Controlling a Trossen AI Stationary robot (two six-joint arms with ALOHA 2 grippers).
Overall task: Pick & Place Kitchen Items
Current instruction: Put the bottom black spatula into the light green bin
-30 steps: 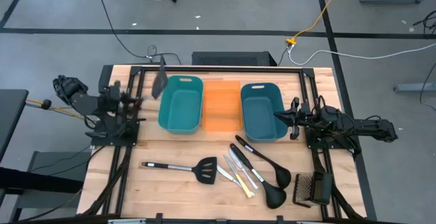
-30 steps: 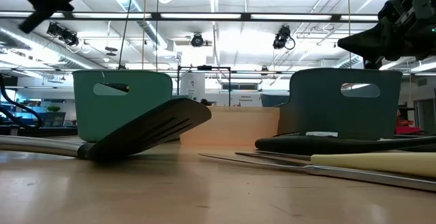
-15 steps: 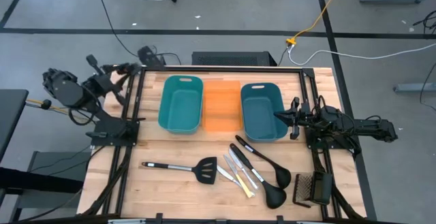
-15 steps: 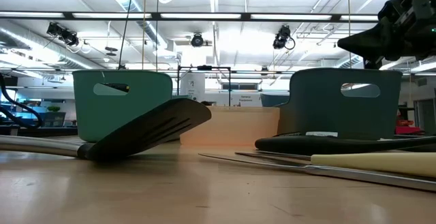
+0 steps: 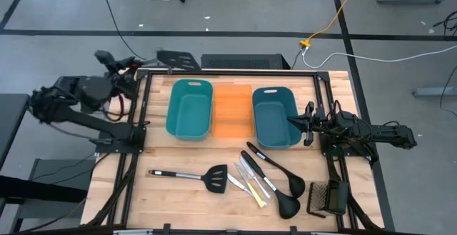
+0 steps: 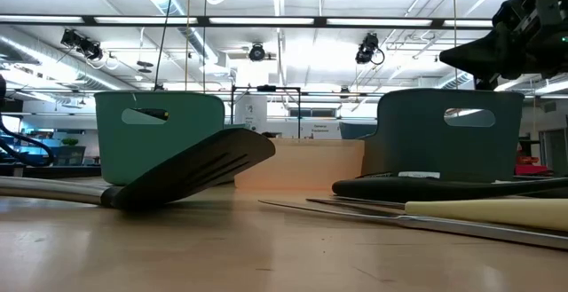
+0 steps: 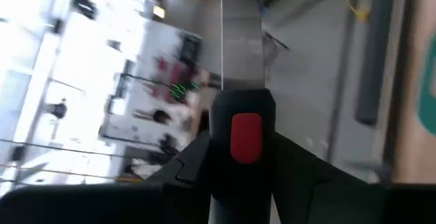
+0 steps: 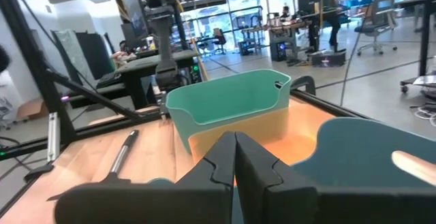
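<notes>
My left tool (image 5: 140, 64) is pinching a spatula (image 5: 178, 58) by its handle, held level beyond the table's (image 5: 178, 192) far left corner, blade pointing toward the teal tub (image 5: 189, 108), the nearest bin. I judge a short swing inward would bring it over that tub. My right tool (image 5: 305, 123) rests pressed together beside the blue tub (image 5: 274, 117).
</notes>
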